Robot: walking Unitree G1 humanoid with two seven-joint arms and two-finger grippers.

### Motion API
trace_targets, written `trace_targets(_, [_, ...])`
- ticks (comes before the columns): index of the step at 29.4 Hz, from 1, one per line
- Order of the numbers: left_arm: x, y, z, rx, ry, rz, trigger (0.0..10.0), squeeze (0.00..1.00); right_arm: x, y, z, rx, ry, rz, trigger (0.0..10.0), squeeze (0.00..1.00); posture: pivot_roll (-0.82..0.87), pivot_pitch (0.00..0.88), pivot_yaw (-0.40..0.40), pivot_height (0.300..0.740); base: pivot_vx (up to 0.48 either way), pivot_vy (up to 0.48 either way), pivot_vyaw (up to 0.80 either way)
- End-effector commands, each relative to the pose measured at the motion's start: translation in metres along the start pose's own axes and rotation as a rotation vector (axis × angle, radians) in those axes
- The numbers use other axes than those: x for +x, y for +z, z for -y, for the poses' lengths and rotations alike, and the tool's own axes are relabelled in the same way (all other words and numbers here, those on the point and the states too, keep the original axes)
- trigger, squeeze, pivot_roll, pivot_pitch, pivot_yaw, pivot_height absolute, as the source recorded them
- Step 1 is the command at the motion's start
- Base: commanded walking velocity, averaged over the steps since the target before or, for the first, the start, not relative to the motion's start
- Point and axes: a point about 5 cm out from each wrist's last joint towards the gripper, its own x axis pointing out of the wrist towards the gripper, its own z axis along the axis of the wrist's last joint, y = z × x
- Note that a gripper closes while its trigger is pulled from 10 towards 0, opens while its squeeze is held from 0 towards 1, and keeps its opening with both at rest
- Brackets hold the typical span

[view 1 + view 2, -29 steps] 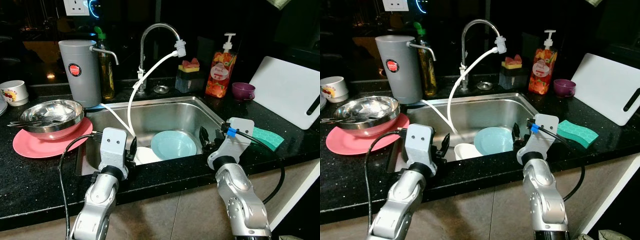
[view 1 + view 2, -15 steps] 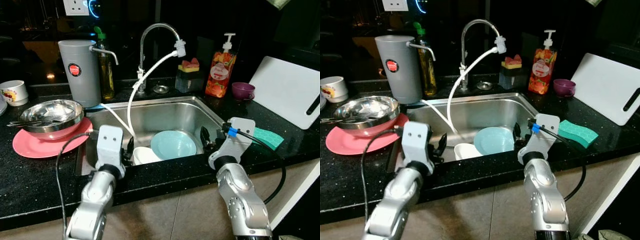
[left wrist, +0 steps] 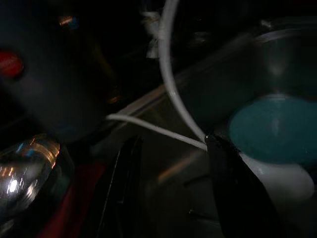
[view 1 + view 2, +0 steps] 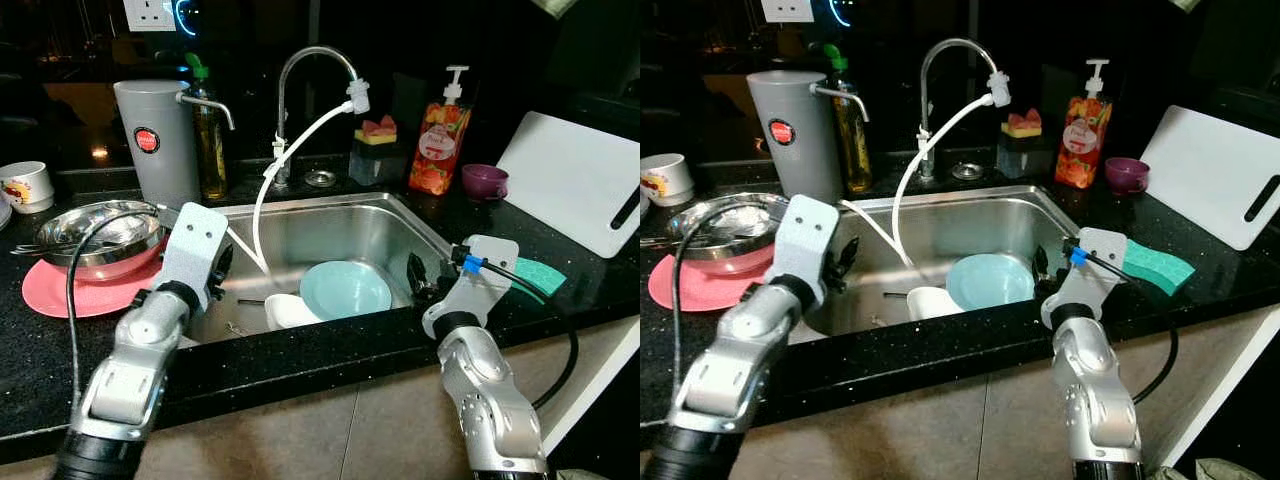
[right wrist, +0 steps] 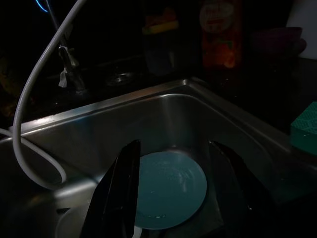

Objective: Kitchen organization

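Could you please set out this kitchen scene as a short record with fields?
Place: steel sink in a black counter
In the sink: pale blue plate, white bowl, white hose from the tap
Robot's left of sink: steel bowl on a pink plate, grey jug
Robot's right of sink: green sponge, white board
Behind sink: soap bottle, purple cup
Left gripper: open, over the sink's left edge
Right gripper: open, over the sink's right edge
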Motion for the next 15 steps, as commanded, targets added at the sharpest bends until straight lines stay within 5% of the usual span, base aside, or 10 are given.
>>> trace_targets(1, [-0.005,0.005,-0.002,0.044,-0.095,0.021,10.0,0.00,0.000,0.002,-0.002,0.009,0.006,0.012,10.0,0.00,0.09,0.044,-0.031,0.740,0.000,0.000,0.00])
trace_targets(6, [-0.006,0.007,-0.042,-0.032,-0.044,-0.027,10.0,0.00,0.003,0.010,-0.003,0.017,0.013,0.037,10.0,0.00,0.10,0.044,-0.032,0.740,0.000,0.000,0.00])
trace_targets(15, [-0.004,0.013,-0.082,0.025,0.024,-0.047,10.0,0.00,0.005,0.019,-0.009,0.032,0.029,0.071,10.0,0.00,0.10,0.035,-0.026,0.740,0.000,0.000,0.00])
